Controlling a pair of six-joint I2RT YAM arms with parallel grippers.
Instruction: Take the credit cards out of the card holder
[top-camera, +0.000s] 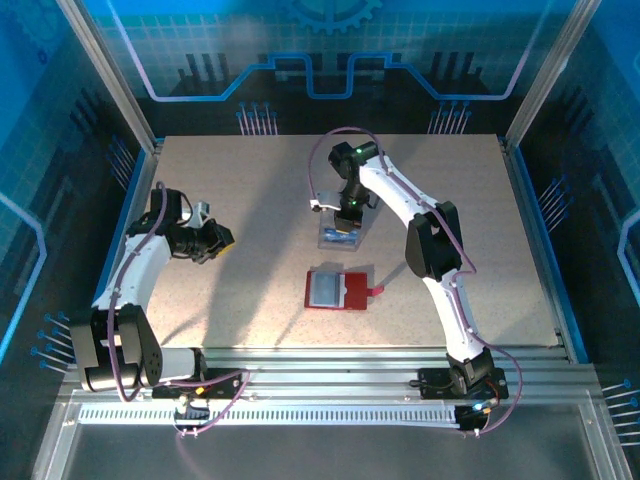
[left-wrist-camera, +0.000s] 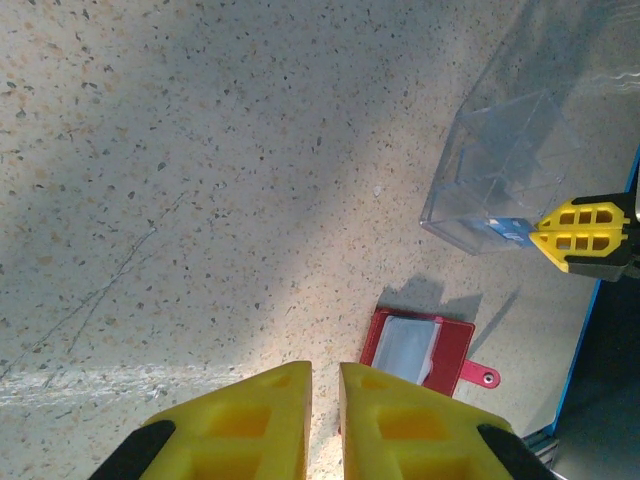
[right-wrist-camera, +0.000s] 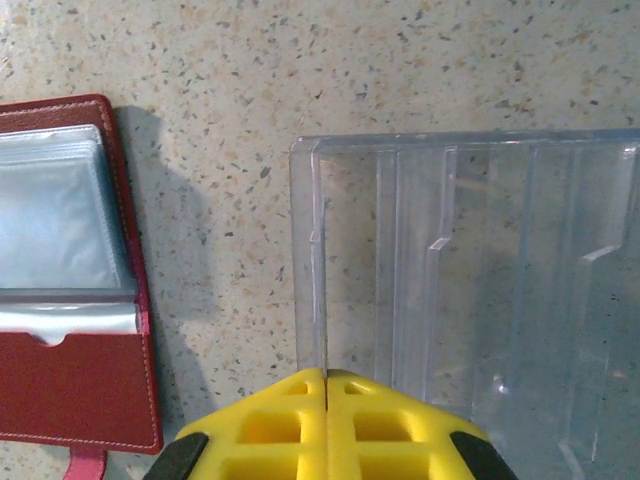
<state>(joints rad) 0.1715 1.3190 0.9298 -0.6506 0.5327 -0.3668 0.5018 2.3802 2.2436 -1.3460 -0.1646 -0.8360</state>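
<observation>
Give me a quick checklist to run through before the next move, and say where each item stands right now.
1. The card holder lies open on the table: ok.
2. The right claw is shut at the clear tray's edge: ok.
3. A card is gripped in the right claw: cannot tell. The left wrist view shows a blue strip at its tip.
4. The left claw is slightly parted, empty and off to the side of the card holder: ok.
5. Cards remain in the pockets: cannot tell. They look pale, with no coloured card showing.
</observation>
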